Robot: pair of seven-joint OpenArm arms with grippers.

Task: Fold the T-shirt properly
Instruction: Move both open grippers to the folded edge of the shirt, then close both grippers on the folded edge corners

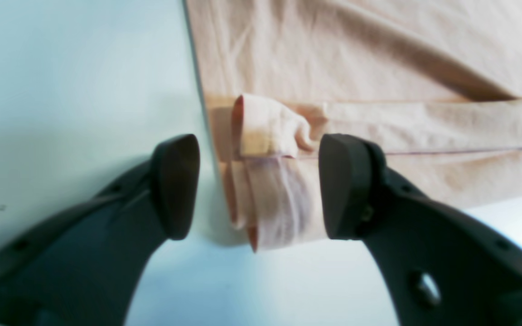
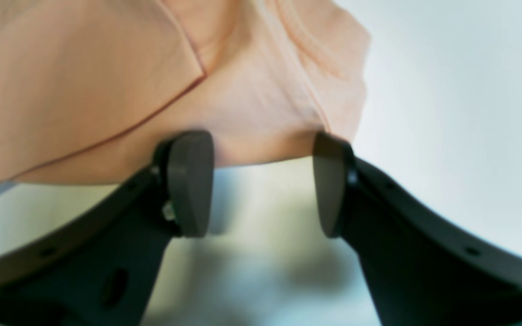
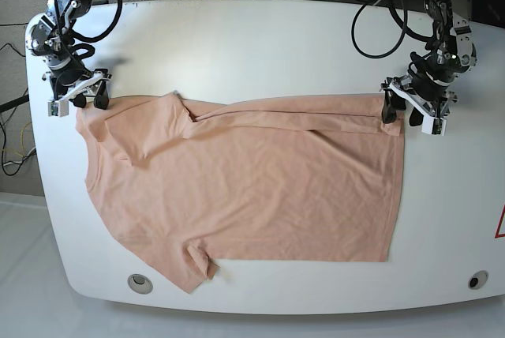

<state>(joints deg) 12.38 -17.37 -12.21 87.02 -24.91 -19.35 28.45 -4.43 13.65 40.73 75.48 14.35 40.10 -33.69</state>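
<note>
Peach T-shirt [image 3: 252, 188] lies flat across middle of white worktop [image 3: 260, 38] in base view, far long edge already folded inward as narrow band.

Left tool [image 1: 258, 185], frame right, wide apart, straddles bunched hem corner, grips nothing.

Right tool [image 2: 261, 181], frame left, wide apart at shoulder edge, empty.

Advice: pinch all layers at both corners, lift level, keep cloth taut.

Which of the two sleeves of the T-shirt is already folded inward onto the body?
The far sleeve, near the right gripper, is folded onto the T-shirt. The near sleeve lies spread out flat.
</note>
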